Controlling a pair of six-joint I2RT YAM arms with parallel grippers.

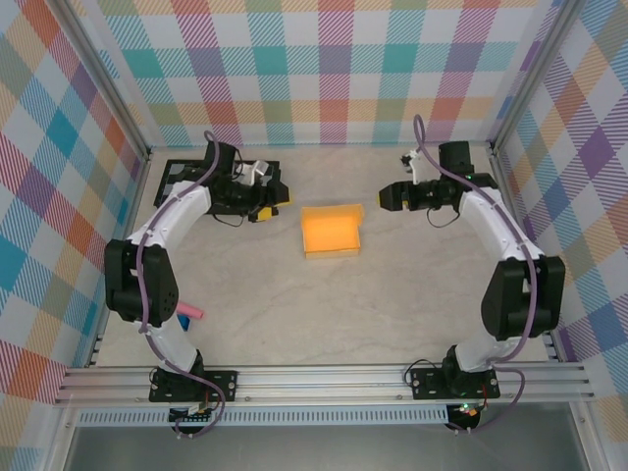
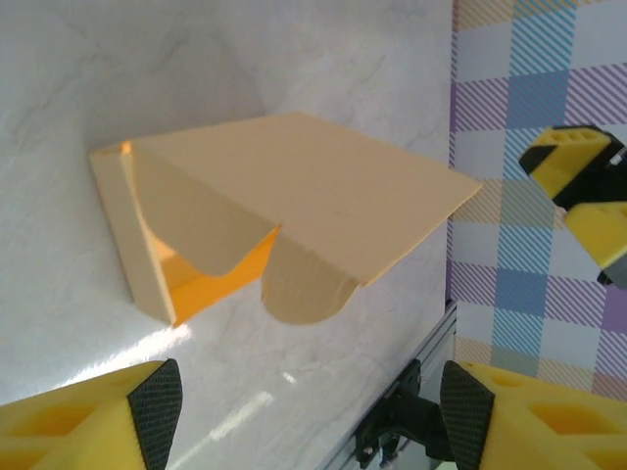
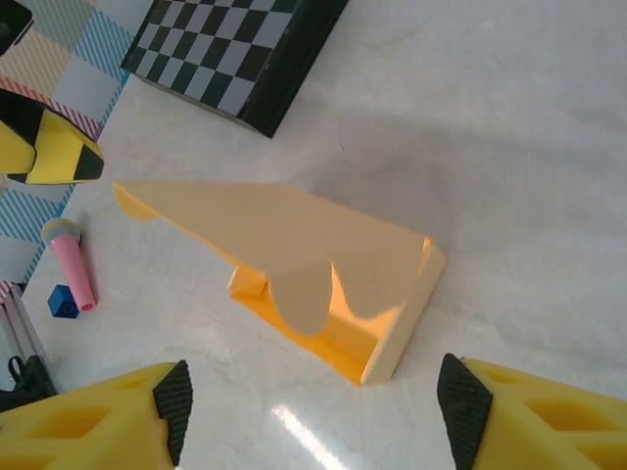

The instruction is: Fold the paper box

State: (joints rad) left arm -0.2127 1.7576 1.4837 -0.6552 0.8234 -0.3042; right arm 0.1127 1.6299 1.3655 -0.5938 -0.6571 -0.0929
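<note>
The half-folded paper box [image 1: 332, 234] sits mid-desk, directly between the two arms, its lid panel raised at a slant and two rounded flaps hanging under it over the orange inside. The left gripper [image 1: 273, 204] hovers just off the box's far-left corner, above the near edge of the checkerboard [image 1: 177, 181]. The right gripper [image 1: 389, 198] hangs off the far-right corner. Both face inward across the box and stand about equally close to it, so neither arm has a clear lead. In each wrist view the jaws stand wide apart with nothing between them, and the box lies ahead of the yellow fingers [image 2: 157, 411], not touching them.

Seen from overhead, the box's longer side appears to run left to right, on the line between the two sets of jaws, and it lies slightly nearer than both. To close the lid, one arm would likely have to drop toward the near side and press the raised panel down while the other steadies the tray. A pink marker [image 3: 71, 270] and a small blue block [image 3: 61, 302] lie close together on the near-left desk [image 1: 412, 314].
</note>
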